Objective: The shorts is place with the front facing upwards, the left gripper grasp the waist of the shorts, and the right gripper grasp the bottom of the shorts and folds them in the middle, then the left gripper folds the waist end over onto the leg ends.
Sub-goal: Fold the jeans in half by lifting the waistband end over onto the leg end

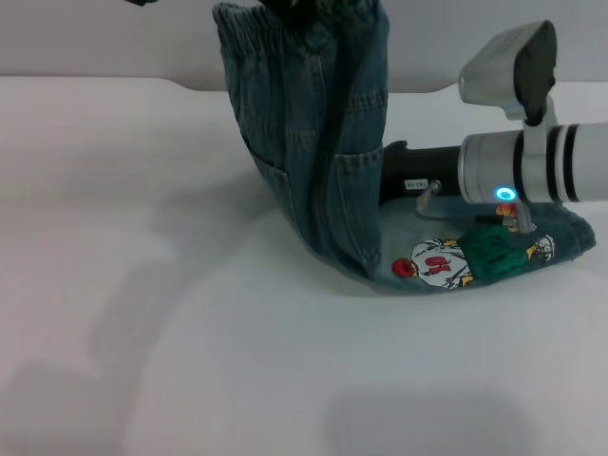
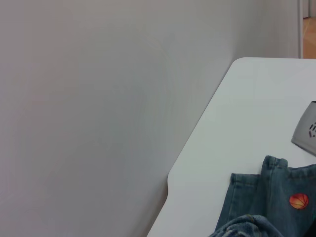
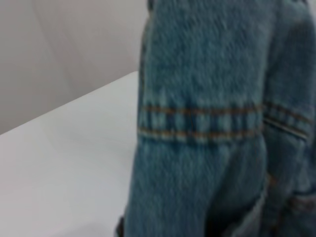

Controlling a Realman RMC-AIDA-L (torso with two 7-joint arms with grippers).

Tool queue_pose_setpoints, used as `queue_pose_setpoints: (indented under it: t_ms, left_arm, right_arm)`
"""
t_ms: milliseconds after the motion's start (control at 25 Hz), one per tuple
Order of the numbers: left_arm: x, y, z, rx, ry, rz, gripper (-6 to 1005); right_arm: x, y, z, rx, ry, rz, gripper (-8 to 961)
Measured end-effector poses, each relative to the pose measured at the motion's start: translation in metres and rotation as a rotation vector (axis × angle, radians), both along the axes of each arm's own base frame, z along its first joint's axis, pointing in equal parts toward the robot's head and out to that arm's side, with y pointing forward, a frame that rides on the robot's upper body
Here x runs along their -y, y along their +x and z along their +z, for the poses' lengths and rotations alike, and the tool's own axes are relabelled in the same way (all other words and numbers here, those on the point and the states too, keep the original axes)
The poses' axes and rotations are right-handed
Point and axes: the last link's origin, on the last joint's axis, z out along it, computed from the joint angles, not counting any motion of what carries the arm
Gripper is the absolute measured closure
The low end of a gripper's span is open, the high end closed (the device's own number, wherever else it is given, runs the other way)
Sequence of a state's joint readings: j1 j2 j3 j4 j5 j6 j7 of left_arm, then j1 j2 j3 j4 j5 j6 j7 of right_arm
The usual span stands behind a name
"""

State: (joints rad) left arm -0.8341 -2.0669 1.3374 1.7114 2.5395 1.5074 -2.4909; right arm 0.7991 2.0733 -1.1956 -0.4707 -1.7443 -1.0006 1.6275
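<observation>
The shorts (image 1: 323, 142) are blue denim, folded lengthwise and pulled up off the white table. The waist of the shorts (image 1: 285, 38), a puckered elastic band, hangs from my left gripper (image 1: 302, 8), which shows only as a dark shape at the top edge of the head view and is shut on it. The leg ends (image 1: 446, 261), with the red, white and green cartoon print, lie flat on the table. My right arm (image 1: 532, 166) reaches in from the right above them, and its gripper end is hidden behind the raised denim (image 3: 207, 118). The leg hems (image 2: 266, 192) also show in the left wrist view.
The white table (image 1: 142, 285) spreads out to the left of and in front of the shorts. A grey wall (image 2: 98, 108) stands behind the table's far edge. The grey camera housing (image 1: 513, 62) of the right wrist sits above the leg ends.
</observation>
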Motion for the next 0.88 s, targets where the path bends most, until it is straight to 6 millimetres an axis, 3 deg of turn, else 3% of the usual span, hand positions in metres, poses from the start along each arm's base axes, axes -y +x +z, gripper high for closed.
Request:
queue_pose_setpoints:
  t_ms: [880]
  left_arm:
    - [-0.002, 0.0, -0.001, -0.012, -0.001, -0.031, 941]
  right_arm:
    - [-0.012, -0.035, -0.005, 0.005, -0.015, 0.07, 509]
